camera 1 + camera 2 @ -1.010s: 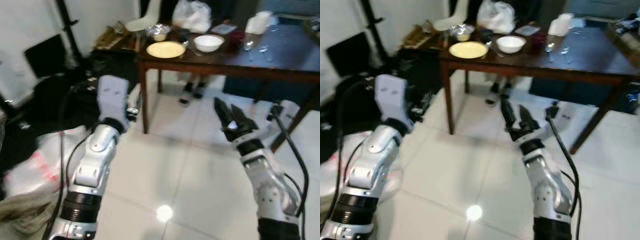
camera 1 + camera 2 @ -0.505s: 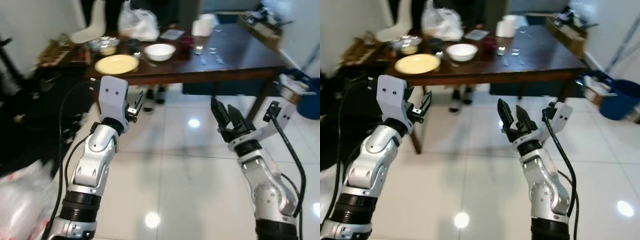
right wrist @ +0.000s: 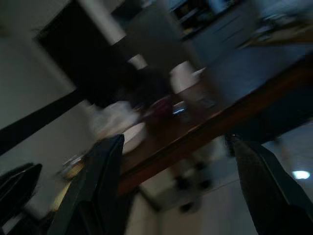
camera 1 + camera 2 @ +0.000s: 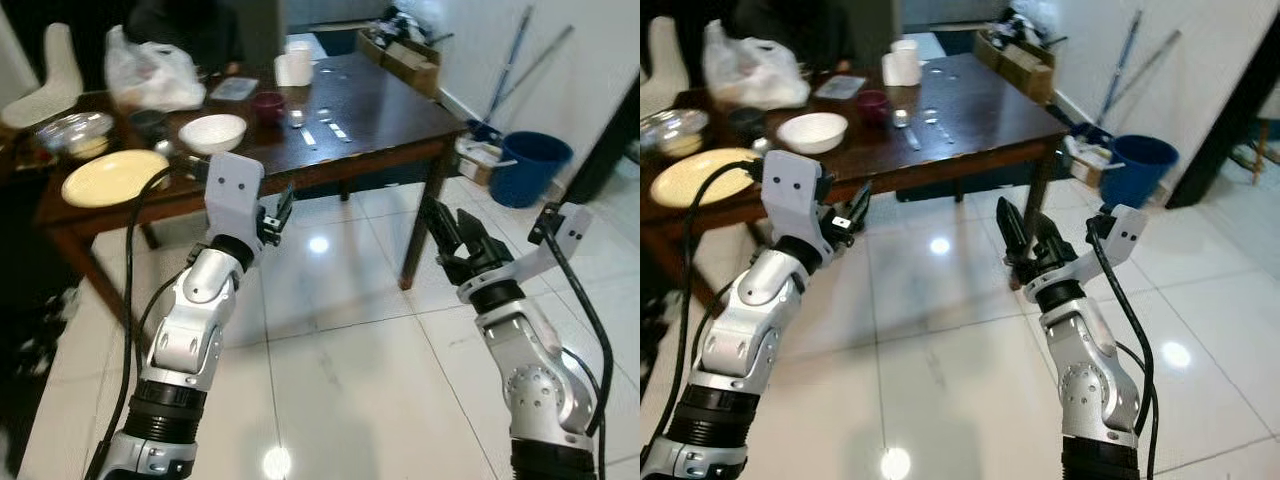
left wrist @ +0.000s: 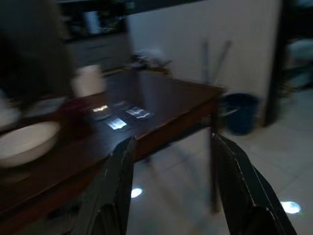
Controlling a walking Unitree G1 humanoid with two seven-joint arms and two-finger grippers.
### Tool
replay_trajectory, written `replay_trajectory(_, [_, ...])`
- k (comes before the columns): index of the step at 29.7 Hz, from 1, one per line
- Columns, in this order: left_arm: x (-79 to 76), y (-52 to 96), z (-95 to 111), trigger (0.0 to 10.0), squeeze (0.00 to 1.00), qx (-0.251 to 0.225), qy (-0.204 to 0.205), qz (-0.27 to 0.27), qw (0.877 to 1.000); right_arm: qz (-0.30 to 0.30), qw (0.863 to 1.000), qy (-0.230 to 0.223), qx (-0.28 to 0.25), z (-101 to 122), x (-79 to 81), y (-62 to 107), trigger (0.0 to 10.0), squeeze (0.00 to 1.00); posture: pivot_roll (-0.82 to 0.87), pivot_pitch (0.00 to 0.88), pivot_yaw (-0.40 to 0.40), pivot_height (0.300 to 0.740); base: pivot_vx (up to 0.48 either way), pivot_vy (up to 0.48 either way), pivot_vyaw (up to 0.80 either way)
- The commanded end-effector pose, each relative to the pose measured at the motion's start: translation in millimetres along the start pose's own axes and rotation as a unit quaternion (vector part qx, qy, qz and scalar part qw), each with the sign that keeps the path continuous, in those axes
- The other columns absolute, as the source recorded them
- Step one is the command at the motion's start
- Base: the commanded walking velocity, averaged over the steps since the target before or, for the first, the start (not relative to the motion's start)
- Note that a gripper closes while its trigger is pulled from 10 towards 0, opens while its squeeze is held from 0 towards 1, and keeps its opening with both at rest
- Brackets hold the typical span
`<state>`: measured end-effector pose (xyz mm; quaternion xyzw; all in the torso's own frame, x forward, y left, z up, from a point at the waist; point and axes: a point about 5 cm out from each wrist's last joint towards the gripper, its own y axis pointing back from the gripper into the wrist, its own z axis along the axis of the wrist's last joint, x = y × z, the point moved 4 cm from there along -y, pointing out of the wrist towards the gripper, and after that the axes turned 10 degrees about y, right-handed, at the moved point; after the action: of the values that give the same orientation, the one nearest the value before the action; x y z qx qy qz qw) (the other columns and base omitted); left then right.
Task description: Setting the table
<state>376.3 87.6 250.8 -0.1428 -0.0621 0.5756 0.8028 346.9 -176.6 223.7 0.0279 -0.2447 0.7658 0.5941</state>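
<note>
Dark wooden table (image 4: 380, 120) ahead over white tiled floor (image 4: 340, 370), bearing yellow plate (image 4: 112, 176), white bowl (image 4: 212, 131), dark red cup (image 4: 268, 104), cutlery (image 4: 322, 132); left gripper (image 5: 171, 196) raised near table edge, fingers spread wide, empty; right gripper (image 4: 446, 226) raised beside table leg, fingers parted, empty; blue bucket (image 4: 528, 165) by wall

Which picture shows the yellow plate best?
The left eye view: the whole yellow plate lies sharp near the table's left end. The right eye view shows it nearer the picture's edge. In the wrist views I cannot make it out.
</note>
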Motion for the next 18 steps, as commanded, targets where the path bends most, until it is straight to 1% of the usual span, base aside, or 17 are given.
replay_trajectory(1, [1.0, 1.1, -2.5, 10.0, 0.0, 0.004, -0.003, -0.002, 1.0, 0.0, 1.0, -0.003, -0.002, 0.6, 1.0, -0.2, 10.0, 0.0, -0.08, 0.0, 0.119, 0.74, 0.48, 0.0, -0.74])
replay_trajectory(14, [-2.1, -0.7, -2.6, 10.0, 0.0, 0.003, -0.001, -0.007, 1.0, -0.004, 1.0, 0.0, -0.006, 2.4, -0.3, 0.7, 10.0, 0.0, -0.09, 0.0, 0.122, 0.74, 0.48, 0.0, -0.75])
replay_trajectory(15, [-2.3, -0.7, -2.8, 10.0, 0.0, 0.003, 0.0, -0.007, 1.0, -0.004, 1.0, 0.0, -0.007, 2.7, -0.5, 0.8, 10.0, 0.0, -0.09, 0.0, 0.122, 0.74, 0.48, 0.0, -0.6])
replay_trajectory(18, [-2.5, -0.7, -2.9, 10.0, 0.0, 0.003, 0.0, -0.008, 1.0, -0.005, 1.0, 0.001, -0.009, 3.4, -0.6, 0.9, 10.0, 0.0, -0.09, 0.0, 0.123, 0.74, 0.48, 0.0, 0.0])
